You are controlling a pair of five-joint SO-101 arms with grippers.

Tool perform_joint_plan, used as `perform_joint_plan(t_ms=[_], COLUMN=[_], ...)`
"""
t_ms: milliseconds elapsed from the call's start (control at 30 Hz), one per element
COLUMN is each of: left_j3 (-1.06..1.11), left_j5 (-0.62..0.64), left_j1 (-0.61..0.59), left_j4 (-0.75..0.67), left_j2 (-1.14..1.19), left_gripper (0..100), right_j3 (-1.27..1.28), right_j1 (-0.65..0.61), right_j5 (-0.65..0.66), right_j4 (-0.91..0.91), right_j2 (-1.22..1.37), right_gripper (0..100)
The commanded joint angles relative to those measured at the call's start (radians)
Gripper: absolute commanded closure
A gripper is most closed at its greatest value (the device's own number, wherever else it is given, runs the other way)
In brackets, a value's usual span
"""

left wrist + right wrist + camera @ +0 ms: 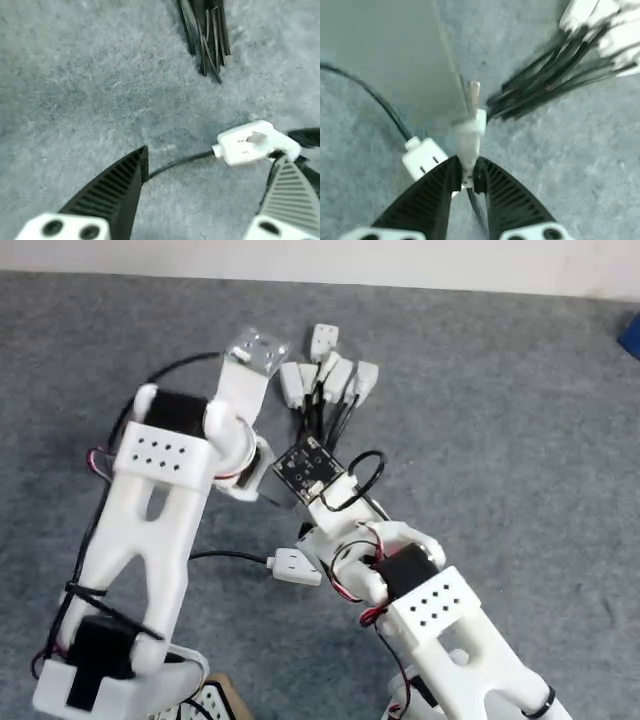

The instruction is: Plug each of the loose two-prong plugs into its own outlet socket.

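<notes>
beyond the white plugs, grey carpet meets a pale strip.

Grey counter. 2 white arms: left arm, right arm. Plug bundle, black cords, far side. Loose white connector betw. arms.

Grey felt-like tabletop and its edges

The fuzzy grey covering spreads across the whole tabletop. A pale strip runs along its far edge. The corner of a blue object pokes in at the far right. At the near left edge there is a brown corner, possibly cardboard.
</notes>
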Motion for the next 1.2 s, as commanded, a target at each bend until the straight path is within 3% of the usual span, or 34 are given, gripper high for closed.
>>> perform_joint_plan(t_ms=[0, 233, 633, 933, 1167], left_j3=[0.211, 0.265, 0.328, 0.289, 0.275], left_j5=[-0.008, -0.008, -0.009, -0.051, -0.043], left_j1=[0.019, 0.018, 0.016, -0.143, -0.065], left_j4=[-0.215, -0.278, -0.333, -0.302, -0.262], left_j2=[-0.021, -0.016, -0.015, -0.171, -0.280], left_gripper=[64, 64, 64, 64, 64], right_j3=[-0.082, -0.114, -0.318, -0.176, -0.145], right_j1=[-0.004, -0.004, -0.004, 0.067, -0.048], right_j5=[-0.011, -0.011, -0.008, 0.064, 0.035], right_j4=[0.030, 0.054, 0.280, 0.269, 0.255], right_j2=[-0.028, -0.030, -0.025, -0.027, -0.027], right_gripper=[99.2, 99.2, 99.2, 99.2, 99.2])
